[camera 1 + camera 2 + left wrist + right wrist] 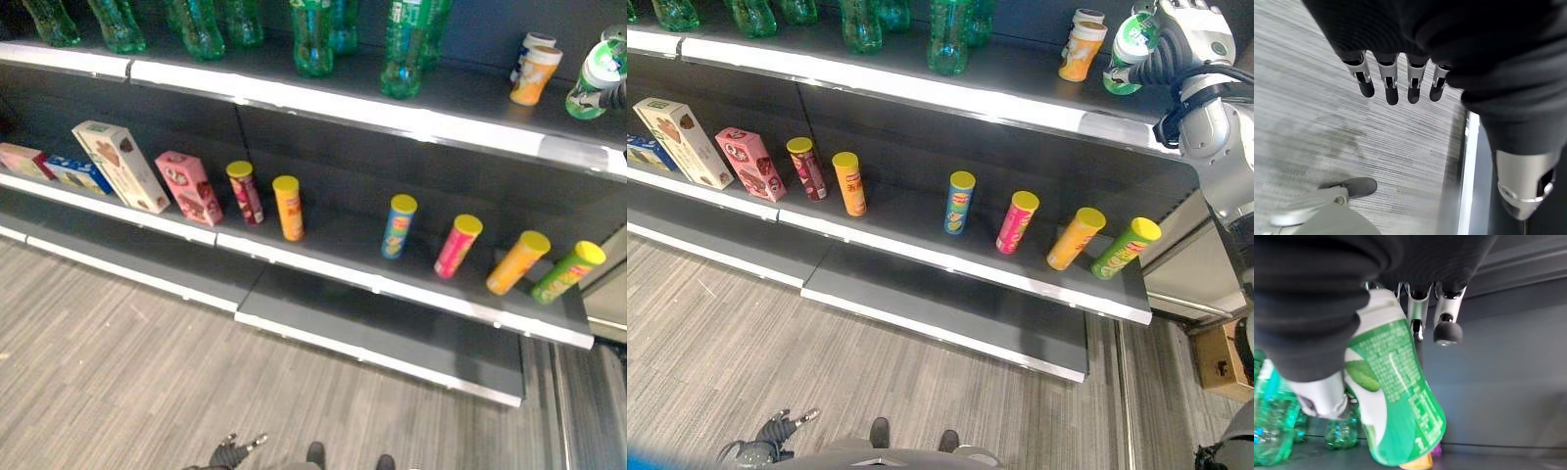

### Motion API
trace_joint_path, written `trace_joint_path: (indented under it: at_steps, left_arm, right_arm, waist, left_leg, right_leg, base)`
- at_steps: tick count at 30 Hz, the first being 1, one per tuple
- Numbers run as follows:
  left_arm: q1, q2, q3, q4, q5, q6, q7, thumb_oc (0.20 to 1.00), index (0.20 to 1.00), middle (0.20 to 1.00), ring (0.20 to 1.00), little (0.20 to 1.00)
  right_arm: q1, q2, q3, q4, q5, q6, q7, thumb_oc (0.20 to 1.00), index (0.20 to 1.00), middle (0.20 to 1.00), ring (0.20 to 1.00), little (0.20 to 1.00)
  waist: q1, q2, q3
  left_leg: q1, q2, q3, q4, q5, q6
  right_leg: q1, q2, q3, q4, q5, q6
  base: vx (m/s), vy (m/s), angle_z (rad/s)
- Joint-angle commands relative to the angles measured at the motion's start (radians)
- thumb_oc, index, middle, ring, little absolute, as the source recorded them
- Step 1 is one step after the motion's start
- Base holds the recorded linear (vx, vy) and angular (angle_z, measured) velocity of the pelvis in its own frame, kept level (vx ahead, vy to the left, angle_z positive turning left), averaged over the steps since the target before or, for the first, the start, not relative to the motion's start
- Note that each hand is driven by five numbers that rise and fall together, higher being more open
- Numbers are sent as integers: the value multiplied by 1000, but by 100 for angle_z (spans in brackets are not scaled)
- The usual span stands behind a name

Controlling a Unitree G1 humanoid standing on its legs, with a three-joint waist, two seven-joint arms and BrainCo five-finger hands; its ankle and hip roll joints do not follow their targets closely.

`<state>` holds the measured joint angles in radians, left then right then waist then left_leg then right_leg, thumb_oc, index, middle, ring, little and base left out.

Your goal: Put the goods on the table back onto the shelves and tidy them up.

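Right hand [1164,51] grips green bottle [1396,401] over top shelf [921,88].

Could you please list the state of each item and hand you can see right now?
Green-labelled bottle: held tilted at the upper shelf's right end.
Right hand: shut on the bottle.
Left hand: open, empty, hanging over the floor.
Snack cans: standing in a spaced row on the middle shelf.
Green bottles: upright on the upper shelf.
Two cups: upright beside the held bottle.

Even indoor light | glare on shelf edges [392,117] | floor [1312,122] smeared — wrist close-ups soft
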<state>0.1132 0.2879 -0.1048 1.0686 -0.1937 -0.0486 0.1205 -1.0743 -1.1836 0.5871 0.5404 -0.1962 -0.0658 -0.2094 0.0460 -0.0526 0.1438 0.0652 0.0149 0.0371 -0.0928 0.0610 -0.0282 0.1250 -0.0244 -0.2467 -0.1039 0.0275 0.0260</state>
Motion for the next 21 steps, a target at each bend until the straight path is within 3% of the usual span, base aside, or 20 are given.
trace_joint_path:
  at_steps: [1, 11, 21]
  left_arm:
    - [-35, 45, -10, 37, -49, -34, 13, 1000, 1000, 1000, 1000, 1000]
    - [-51, 61, -45, 35, -66, -46, -5, 1000, 1000, 1000, 1000, 1000]
    - [-60, 64, -67, 47, -67, -48, -20, 1000, 1000, 1000, 1000, 1000]
  right_arm:
    - [-105, -3, 46, 68, 17, 3, -30, 200, 200, 200, 200, 200]
    - [-271, 74, 214, 309, 63, 4, 43, 200, 200, 200, 200, 200]
    - [-339, 104, 236, 437, 135, 3, 75, 200, 200, 200, 200, 200]
  waist:
    - [22, -44, -26]
    - [51, -51, -29]
    - [70, -55, -38]
  left_leg:
    - [23, 22, 17, 6, -109, -55]
    - [6, 14, -18, 6, -102, -59]
    - [-8, 4, -47, 6, -100, -62]
  right_leg:
    - [52, -39, -55, 17, -153, 52]
    - [54, -42, -93, 17, -159, 55]
    - [57, -43, -127, 17, -164, 58]
  base:
    - [20, -11, 5]
    - [14, -10, 12]
    - [18, -14, 10]
